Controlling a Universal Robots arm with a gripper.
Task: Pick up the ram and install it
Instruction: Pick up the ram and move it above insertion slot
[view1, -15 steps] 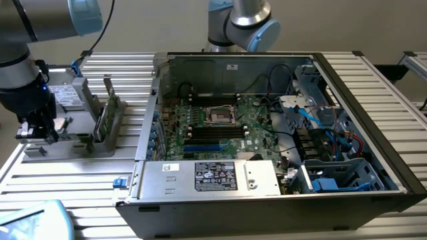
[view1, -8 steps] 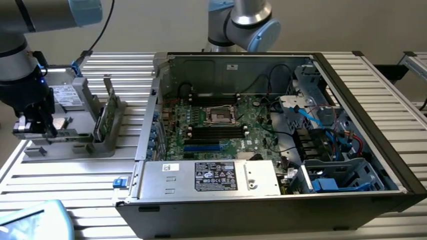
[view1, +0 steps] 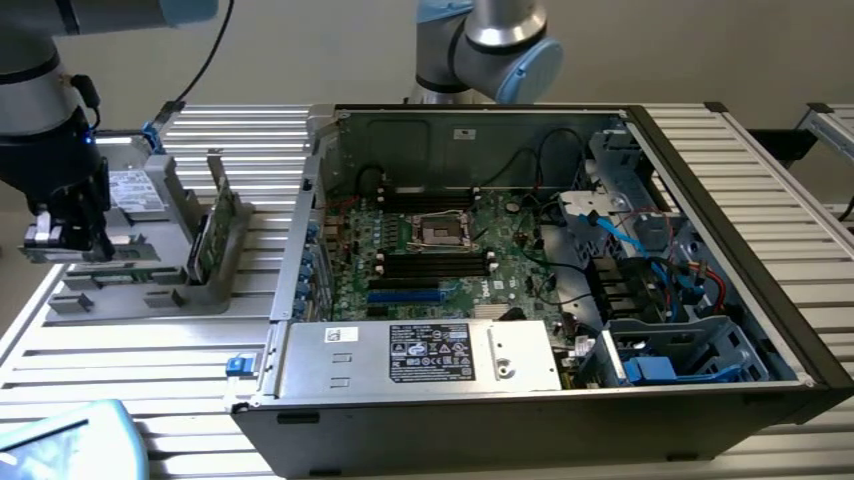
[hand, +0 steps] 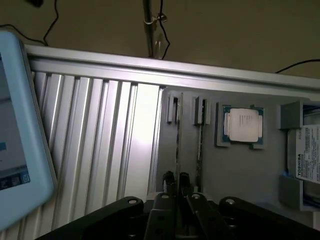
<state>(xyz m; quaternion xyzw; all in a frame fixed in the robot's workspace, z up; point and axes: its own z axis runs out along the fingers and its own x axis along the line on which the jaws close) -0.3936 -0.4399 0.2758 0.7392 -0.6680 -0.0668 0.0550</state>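
Note:
One ram stands on edge in a slot of a grey fixture tray (view1: 120, 300) at the exterior view's left. One ram (view1: 203, 242) (hand: 178, 135) shows green in the exterior view. The other ram (hand: 200, 145) runs parallel beside it. My gripper (view1: 64, 235) (hand: 177, 181) hangs above the tray and holds the other ram. Its fingertips stand only a narrow gap apart. In the wrist view they line up with the end of the held ram, which I see edge-on. The black motherboard slots (view1: 424, 265) lie inside the open computer case (view1: 747, 200).
A square silvery processor chip (hand: 242, 125) and a hard drive (hand: 306, 160) sit in the same tray. A light-blue tablet (view1: 67, 440) (hand: 15, 125) lies near the table's edge. Cables, drive cages and a power supply (view1: 414, 355) crowd the case. A second arm's base (view1: 487, 45) rises behind it.

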